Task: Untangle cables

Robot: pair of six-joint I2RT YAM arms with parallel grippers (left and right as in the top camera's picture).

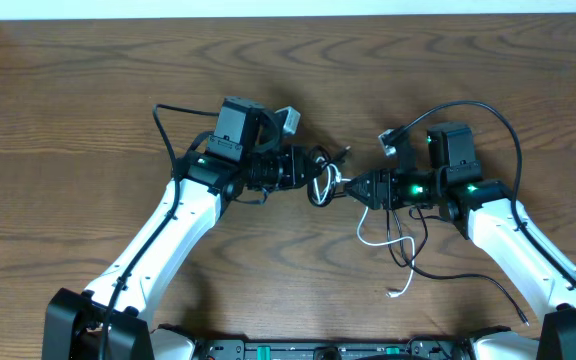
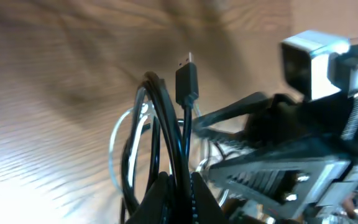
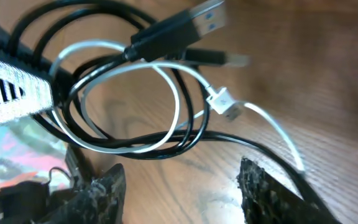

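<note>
The cables (image 1: pixel 322 186), thin black cords and one white cord, hang in a tangled coil between my two grippers at the table's middle. My left gripper (image 1: pixel 306 176) is shut on the black cords (image 2: pixel 166 130), and a black USB plug (image 2: pixel 187 78) sticks up above its fingers (image 2: pixel 178 194). My right gripper (image 1: pixel 352 189) is open and empty, facing the coil from the right with bare wood between its fingers (image 3: pixel 182 190). The right wrist view shows the black loops (image 3: pixel 135 149), the white cord (image 3: pixel 166 81), its white plug (image 3: pixel 224 106) and a black USB plug (image 3: pixel 185 28).
The white cord's loose end (image 1: pixel 396 292) and a black cord (image 1: pixel 438 270) trail on the wood table (image 1: pixel 88 90) toward the front right. Thicker black arm wiring (image 1: pixel 498 120) arcs over the right arm. My left gripper's body (image 3: pixel 11 93) fills the right wrist view's left side.
</note>
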